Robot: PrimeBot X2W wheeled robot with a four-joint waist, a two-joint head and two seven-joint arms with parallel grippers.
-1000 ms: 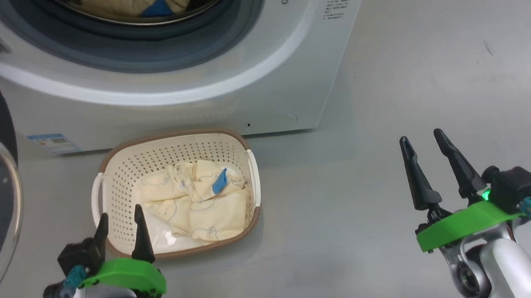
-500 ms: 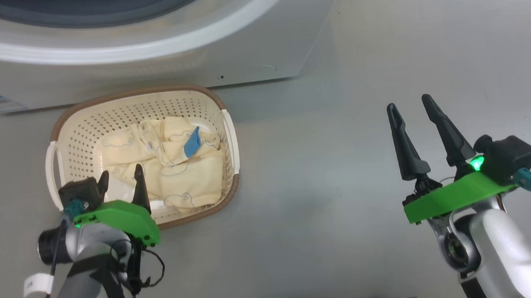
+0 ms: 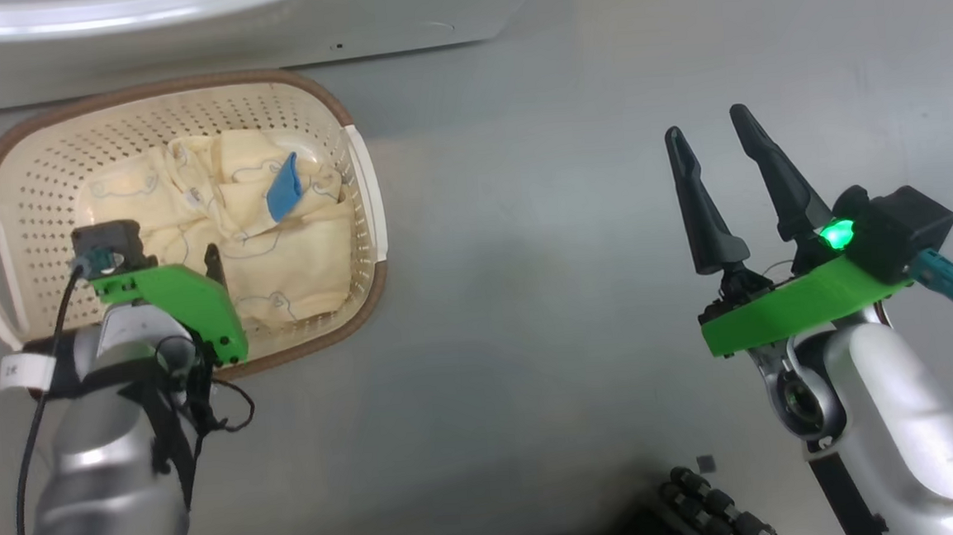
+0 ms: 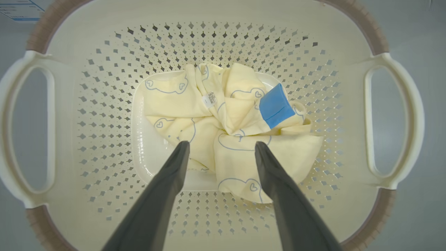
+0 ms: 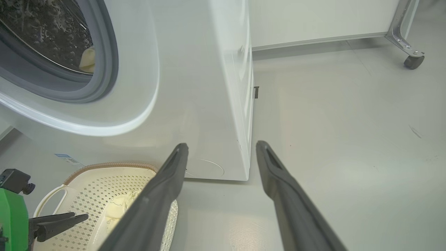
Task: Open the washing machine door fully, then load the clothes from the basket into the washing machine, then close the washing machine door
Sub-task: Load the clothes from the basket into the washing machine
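My left gripper [image 4: 221,143]: fingers apart, pointing down into the basket [image 4: 223,38], both over the crumpled clothes [image 4: 230,118]. Nothing is clamped. I cannot tell whether the tips touch the fabric.

The clothes lie on the basket bottom, pale yellow, with a blue patch uppermost. The basket stands on the floor [image 3: 529,314] just in front of the washing machine [image 5: 195,87].

My right gripper [image 3: 706,121]: fingers apart, empty, over bare floor, well apart from the basket. A pale piece lies inside the drum [image 5: 52,31].
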